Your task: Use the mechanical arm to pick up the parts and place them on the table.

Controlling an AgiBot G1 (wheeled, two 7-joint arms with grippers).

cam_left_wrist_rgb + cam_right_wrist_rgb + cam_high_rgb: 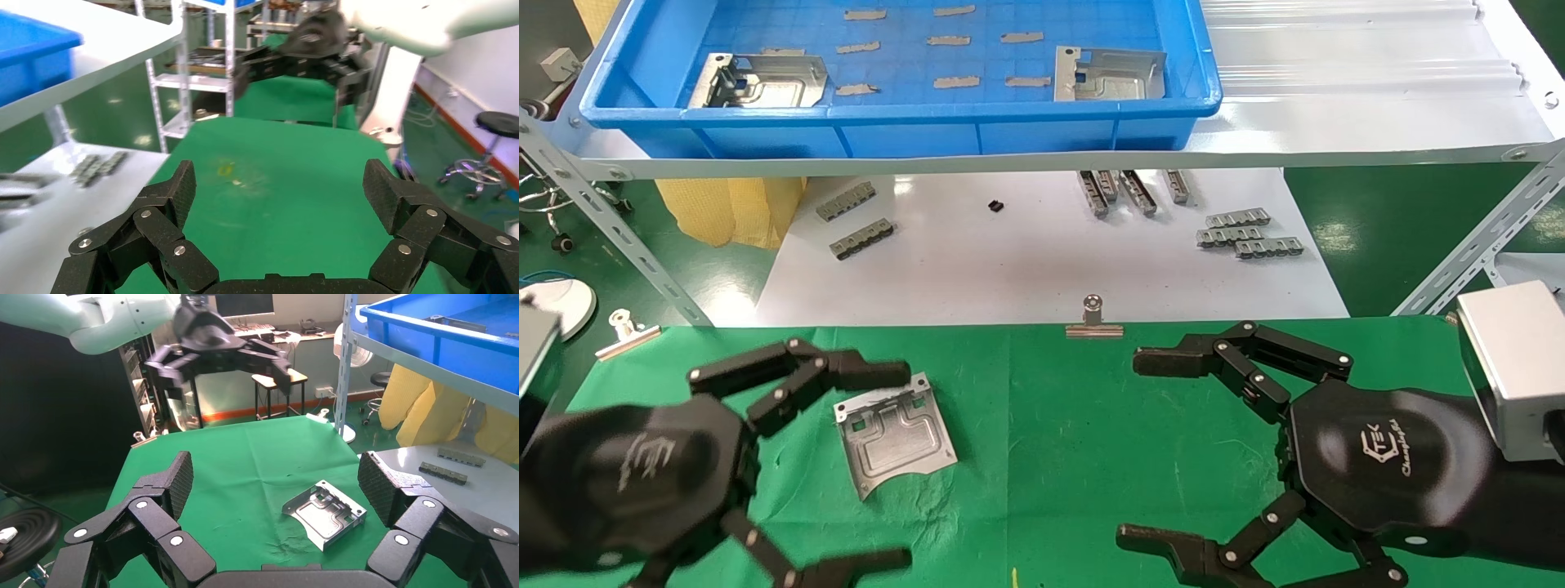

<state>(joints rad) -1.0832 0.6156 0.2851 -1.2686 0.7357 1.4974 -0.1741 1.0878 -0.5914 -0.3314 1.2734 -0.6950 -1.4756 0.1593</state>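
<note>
One silvery part (896,437) lies flat on the green-cloth table (1058,457). It also shows in the right wrist view (324,512). Two more parts (760,82) (1107,73) lie in the blue tray (928,135) on the shelf. My left gripper (887,465) is open and empty, raised above the cloth just left of the lying part; its upper finger (862,371) overlaps the part's far corner. In its wrist view (278,190) only cloth lies between the jaws. My right gripper (1140,449) (275,484) is open and empty over the cloth's right half.
A white board (1042,261) beyond the cloth carries grey toothed strips (1246,233) (854,220). Thin grey slips (952,82) lie in the tray. Binder clips (1093,320) (625,333) hold the cloth's far edge. Slanted shelf struts (617,237) (1483,245) stand at both sides.
</note>
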